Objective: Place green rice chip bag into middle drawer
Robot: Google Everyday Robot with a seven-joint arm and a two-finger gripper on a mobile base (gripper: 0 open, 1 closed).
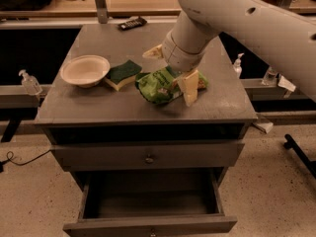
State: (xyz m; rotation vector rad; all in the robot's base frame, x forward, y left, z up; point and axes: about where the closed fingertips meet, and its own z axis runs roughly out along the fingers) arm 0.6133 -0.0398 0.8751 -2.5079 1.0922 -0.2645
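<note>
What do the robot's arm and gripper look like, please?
The arm is a thick, smooth off-white tube with small dark round holes and a rounded wrist joint. Its gripper, down at the green rice chip bag on the cabinet top, is pale cream-yellow. No cables show.

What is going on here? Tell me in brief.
The robot's arm reaches down over the cabinet top, its gripper right at the green rice chip bag, which lies crumpled on the top beside a sponge and a bowl. Below, the middle drawer stands pulled open, while the drawer above it is shut. The bag is not yet in the drawer.
</note>
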